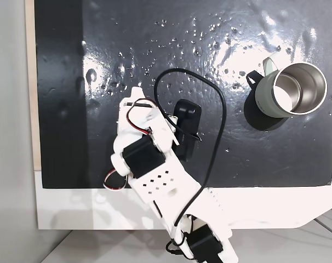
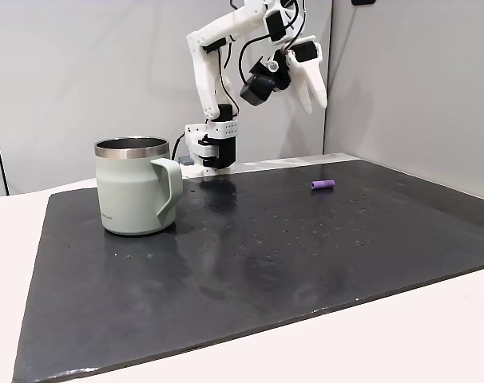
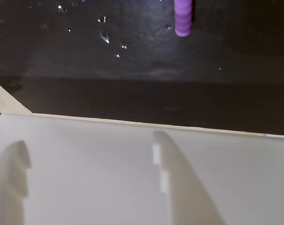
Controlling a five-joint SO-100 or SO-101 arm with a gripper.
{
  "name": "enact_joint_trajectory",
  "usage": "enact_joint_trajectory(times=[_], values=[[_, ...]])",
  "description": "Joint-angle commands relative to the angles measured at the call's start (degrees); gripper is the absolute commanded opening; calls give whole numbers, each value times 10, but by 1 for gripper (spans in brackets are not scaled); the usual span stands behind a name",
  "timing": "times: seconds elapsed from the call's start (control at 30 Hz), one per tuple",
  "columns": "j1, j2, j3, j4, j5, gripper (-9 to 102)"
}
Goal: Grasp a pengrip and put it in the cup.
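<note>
The pengrip, a tiny light-purple ribbed tube, lies on the black mat at the far right in a fixed view. The wrist view catches its end at the top edge. The cup, a steel mug with a grey-green wall and a loop handle, stands upright on the left of the mat; from above, the cup is at the right. My gripper hangs high above the mat, left of the pengrip and well over it, holding nothing. Two separate fingers show against the pale wall in the wrist view, so the jaws stand apart.
The black mat is speckled with small droplets and covers most of the white table. The arm's base stands at the mat's far edge. A black cable loops over the mat beside the arm. A grey wall borders the mat.
</note>
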Motion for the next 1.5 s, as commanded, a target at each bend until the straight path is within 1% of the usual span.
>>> enact_joint_trajectory(times=[0.0,0.2,0.47,0.87,1.47], values=[[-14,-34,-52,11,31,29],[-18,-115,-73,20,63,31],[-27,-197,-78,28,82,31],[-41,-331,-124,27,73,31],[-54,-406,-128,-49,65,32]])
